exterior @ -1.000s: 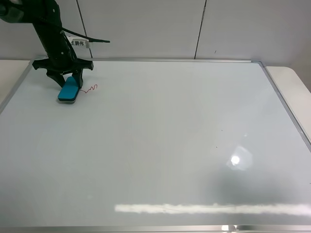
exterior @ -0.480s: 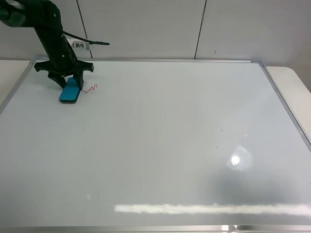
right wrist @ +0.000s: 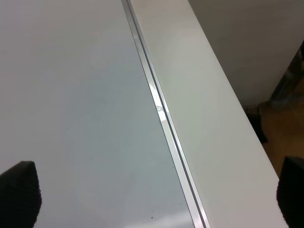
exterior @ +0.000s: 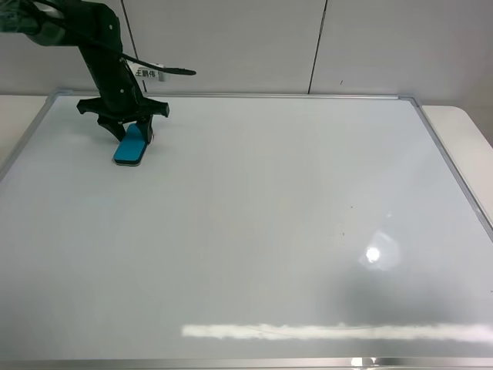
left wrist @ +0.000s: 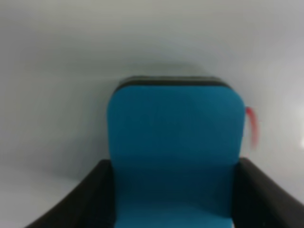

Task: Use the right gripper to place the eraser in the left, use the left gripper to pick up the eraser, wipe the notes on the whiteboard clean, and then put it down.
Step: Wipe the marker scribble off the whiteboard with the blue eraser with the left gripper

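L-wrist: notes (left wrist: pixel 251 126) beside eraser (left wrist: pixel 175 142)

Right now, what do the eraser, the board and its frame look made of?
The eraser: matte teal with no glare, so foam or soft plastic; the dark strip beneath is probably felt. The board: glossy white coating that mirrors bright light patches. The frame: thin silvery strip with a glint, likely aluminium.

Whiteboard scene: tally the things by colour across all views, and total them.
Teal: 1, the eraser
Black: 2, the left pincer and the right pincer
White: 1, the whiteboard
Red: 1, the notes
Total: 5
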You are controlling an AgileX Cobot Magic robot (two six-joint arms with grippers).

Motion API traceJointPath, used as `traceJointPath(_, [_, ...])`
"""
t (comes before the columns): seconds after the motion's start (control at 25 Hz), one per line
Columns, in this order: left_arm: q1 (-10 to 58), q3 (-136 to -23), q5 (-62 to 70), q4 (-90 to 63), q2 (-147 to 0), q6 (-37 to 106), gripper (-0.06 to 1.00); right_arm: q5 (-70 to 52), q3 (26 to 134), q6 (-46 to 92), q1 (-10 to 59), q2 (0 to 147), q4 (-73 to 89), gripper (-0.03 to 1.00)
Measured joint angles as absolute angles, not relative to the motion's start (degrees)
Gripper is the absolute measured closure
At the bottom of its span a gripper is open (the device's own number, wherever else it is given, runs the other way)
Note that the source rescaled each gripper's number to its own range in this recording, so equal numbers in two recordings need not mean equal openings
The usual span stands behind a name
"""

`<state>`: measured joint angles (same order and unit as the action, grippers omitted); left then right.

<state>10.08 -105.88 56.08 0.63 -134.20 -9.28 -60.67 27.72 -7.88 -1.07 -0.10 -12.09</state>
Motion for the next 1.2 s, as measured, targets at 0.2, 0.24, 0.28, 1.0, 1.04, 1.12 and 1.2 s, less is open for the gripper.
traceJointPath(0.2, [14.0,-105.9,56.1,0.6,-134.2,-9.6,0.93,-60.7,27.7,-7.9,-1.1,-0.1,-12.1,-0.03])
traceJointPath(0.24, [14.8,-105.9,56.1,0.6,-134.3,-9.7,0.93,-60.7,27.7,-7.9,-1.1,-0.1,-12.1,-0.03])
traceJointPath(0.28, [15.4,-105.9,56.1,0.6,-134.4,-9.7,0.93,-60.7,27.7,-7.9,-1.1,-0.1,-12.1,-0.03])
traceJointPath(1.0, [6.2,-106.2,56.7,3.2,-134.5,-8.6,0.93,-60.7,27.7,-7.9,-1.1,-0.1,-12.1,-0.03])
traceJointPath(1.04, [5.0,-106.3,56.7,3.3,-134.5,-8.3,0.93,-60.7,27.7,-7.9,-1.1,-0.1,-12.1,-0.03])
traceJointPath(1.12, [3.2,-106.3,56.9,3.3,-134.5,-7.9,0.93,-60.7,27.7,-7.9,-1.1,-0.1,-12.1,-0.03])
traceJointPath(1.2, [1.6,-106.3,57.2,3.3,-134.5,-7.7,0.93,-60.7,27.7,-7.9,-1.1,-0.1,-12.1,-0.03])
